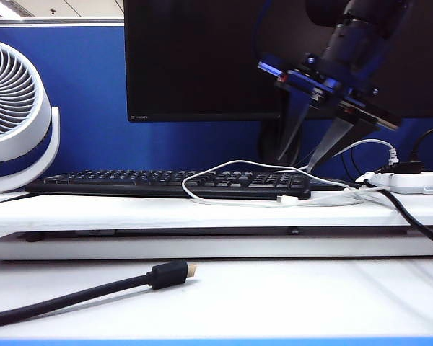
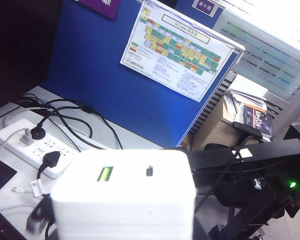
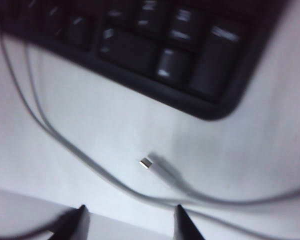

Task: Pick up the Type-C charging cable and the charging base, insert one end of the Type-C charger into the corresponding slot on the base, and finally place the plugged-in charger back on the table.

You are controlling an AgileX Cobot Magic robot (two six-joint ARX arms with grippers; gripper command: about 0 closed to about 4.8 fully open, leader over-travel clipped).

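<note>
Right gripper (image 1: 303, 164) above keyboard (image 1: 166, 182), fingers (image 1: 330, 144) apart, hovering over Type-C charging cable (image 1: 231, 169) looped on shelf board (image 1: 130, 213); black cable (image 1: 94, 288) on surface (image 1: 289, 295).

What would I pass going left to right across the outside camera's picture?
Fan → black cable plug → white cable's plug → right gripper, fingers open → power strip.
</note>
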